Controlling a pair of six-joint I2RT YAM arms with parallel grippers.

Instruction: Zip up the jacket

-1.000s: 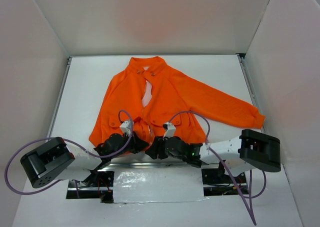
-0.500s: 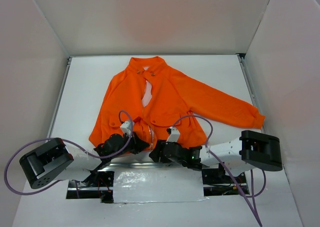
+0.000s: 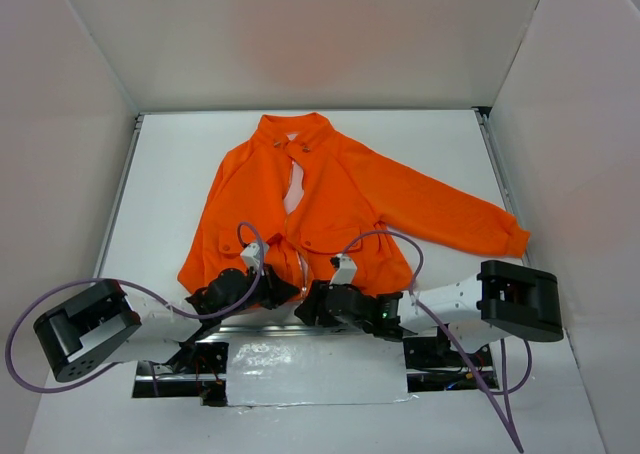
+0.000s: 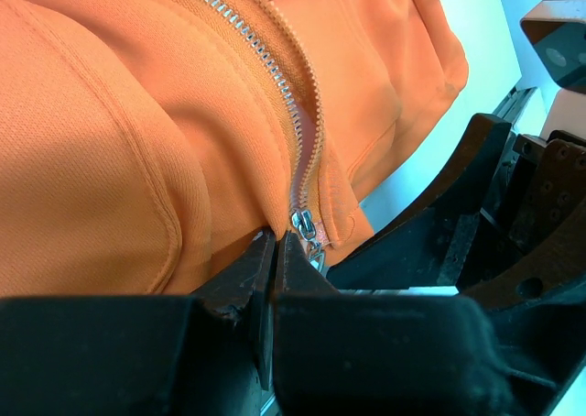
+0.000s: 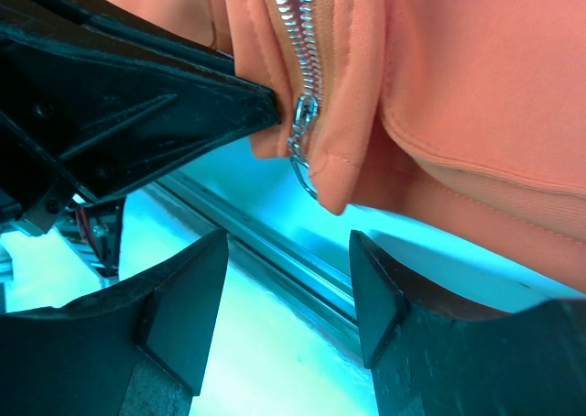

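Note:
The orange jacket (image 3: 330,199) lies flat, collar far, hem near, with the silver zipper (image 4: 275,59) open higher up. My left gripper (image 3: 278,288) is shut on the jacket's bottom hem just left of the zipper slider (image 4: 305,224); in the left wrist view its fingertips (image 4: 275,240) pinch the fabric edge. My right gripper (image 3: 314,304) is open and empty just below the hem. In the right wrist view it (image 5: 286,251) sits under the slider (image 5: 304,114) and its hanging pull tab (image 5: 302,170), touching neither.
The metal rail (image 3: 300,326) and foil-covered plate (image 3: 315,369) run along the table's near edge under both grippers. The jacket's right sleeve (image 3: 460,219) stretches toward the right wall. The left gripper's black body (image 5: 137,95) crowds the right wrist view.
My right gripper has drawn back slightly toward the near edge, below the hem. The left gripper has stayed shut on the hem.

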